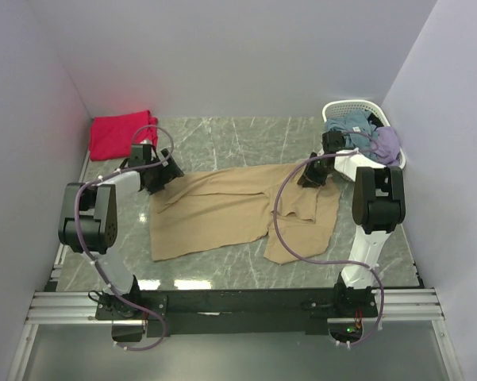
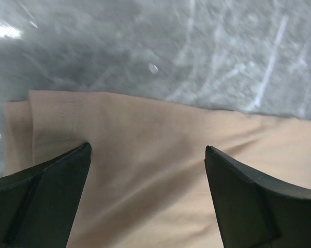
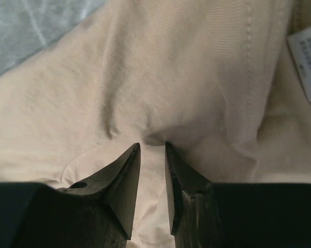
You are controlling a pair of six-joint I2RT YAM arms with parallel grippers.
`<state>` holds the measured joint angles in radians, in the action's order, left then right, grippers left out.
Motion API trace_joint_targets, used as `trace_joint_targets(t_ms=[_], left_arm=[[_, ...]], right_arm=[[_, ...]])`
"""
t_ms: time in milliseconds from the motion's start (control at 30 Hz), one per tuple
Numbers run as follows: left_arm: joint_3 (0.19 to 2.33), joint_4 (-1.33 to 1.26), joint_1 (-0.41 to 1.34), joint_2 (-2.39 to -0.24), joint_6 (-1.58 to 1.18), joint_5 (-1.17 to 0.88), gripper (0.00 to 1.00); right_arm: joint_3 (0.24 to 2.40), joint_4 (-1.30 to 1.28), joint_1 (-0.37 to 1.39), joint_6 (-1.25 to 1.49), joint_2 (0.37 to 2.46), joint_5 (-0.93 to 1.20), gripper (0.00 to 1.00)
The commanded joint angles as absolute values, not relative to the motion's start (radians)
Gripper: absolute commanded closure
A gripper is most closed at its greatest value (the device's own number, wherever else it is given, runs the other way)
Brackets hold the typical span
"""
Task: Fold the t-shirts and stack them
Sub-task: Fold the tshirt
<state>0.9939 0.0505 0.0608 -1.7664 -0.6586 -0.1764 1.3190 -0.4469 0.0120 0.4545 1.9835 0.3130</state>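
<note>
Poised over the tan t-shirt, spread mid-worktop, with the nearly closed right tool; holding the left tool wide open, empty, over its left corner. Risks slipping off that shallow pinch, or skewing the cloth by lifting one-sided.

Left end effector wide apart; right end effector slightly apart over tan t-shirt.

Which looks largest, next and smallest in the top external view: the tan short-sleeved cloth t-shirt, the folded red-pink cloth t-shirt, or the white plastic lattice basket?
1. tan short-sleeved cloth t-shirt, clearly largest.
2. white plastic lattice basket, though partly hidden.
3. folded red-pink cloth t-shirt, smallest.
</note>
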Motion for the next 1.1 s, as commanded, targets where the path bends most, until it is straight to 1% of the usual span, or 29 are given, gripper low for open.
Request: trace_joint_targets(t_ms=[0,33,200,267,467,567,667,767,900,1067], left_arm=[[1.067,0.192,0.051,-1.824,-0.592,-0.005,0.01],[1.08,0.202,0.049,-1.841,-0.589,-0.003,0.0],[1.204,0.245,0.038,-1.905,-0.561,0.072,0.01],[1.233,0.236,0.034,-1.933,-0.534,0.078,0.01],[1.356,0.212,0.002,-2.008,-0.476,0.071,0.0],[1.388,0.186,0.002,-2.023,-0.444,0.042,0.0],[1.376,0.137,0.002,-1.974,-0.436,0.017,0.0],[1.358,0.111,0.002,-1.898,-0.451,-0.109,0.0],[1.301,0.097,0.038,-1.792,-0.532,-0.181,0.01],[1.224,0.196,0.141,-1.689,-0.674,-0.138,0.01]], right_arm=[[1.348,-0.577,0.017,0.471,1.956,0.088,0.68],[1.357,-0.592,0.017,0.474,1.957,0.045,0.68],[1.35,-0.592,0.012,0.499,1.957,0.002,0.67],[1.354,-0.6,0.009,0.499,1.957,-0.05,0.66],[1.368,-0.627,0.005,0.485,1.974,-0.08,0.66],[1.356,-0.611,0.006,0.459,1.948,-0.061,0.65],[1.33,-0.566,0.006,0.427,1.899,-0.009,0.64],[1.296,-0.517,0.018,0.402,1.83,0.063,0.61],[1.308,-0.509,0.04,0.379,1.789,0.159,0.58],[1.338,-0.518,0.093,0.365,1.775,0.189,0.58]])
